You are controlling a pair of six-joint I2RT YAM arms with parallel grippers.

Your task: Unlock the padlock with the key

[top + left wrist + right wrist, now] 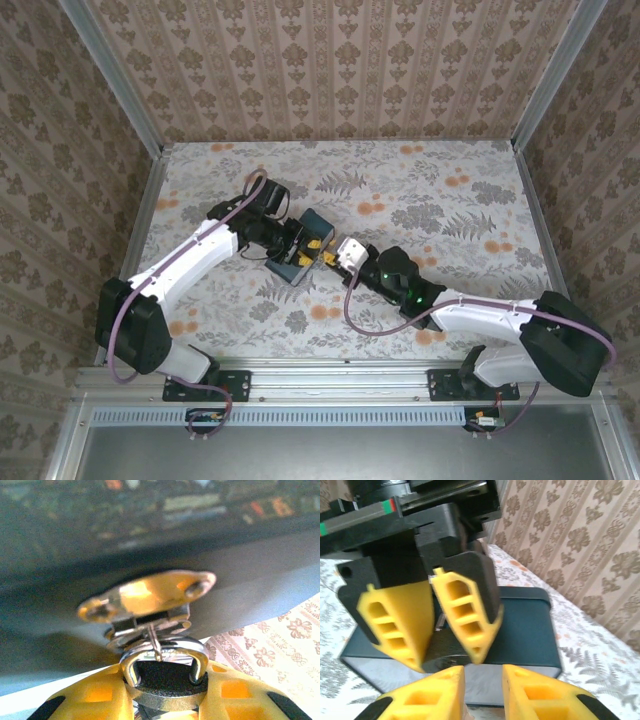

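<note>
Top ext: both arms reach in to mid-table [440,200] and meet at a dark blue tin [314,224]. L gripper [297,252] comes from the left and sits at the tin's near edge. R gripper [326,252] comes from the right, just beside it, tips almost touching the other's. Yellow fingertips crowd together there; detail too small to read at this range.

L wrist: close-up, a bit blurred. Padlock [167,682] sits dead centre at the bottom of the view, dark grainy body wedged between the two yellow fingers [100,697], both pressing its sides, so L gripper is clamped on the body, part-closed to its width. Silver shackle [129,664] arches up from the body and passes through the loop under the brass hasp [150,592] on the tin's front wall. Shackle legs look seated in the body. A thin metal pin hangs in the loop; can't tell what it is.

R wrist: own yellow fingers [540,695] at the bottom edge, standing a little apart w/ a plain gap; tin wall shows through it, nothing gripped. Opposite, L gripper's fingers point down in front of the tin, something dark between the tips, too shadowed to make out. Tin lies flat on the floral cloth, patterned wall behind.
</note>
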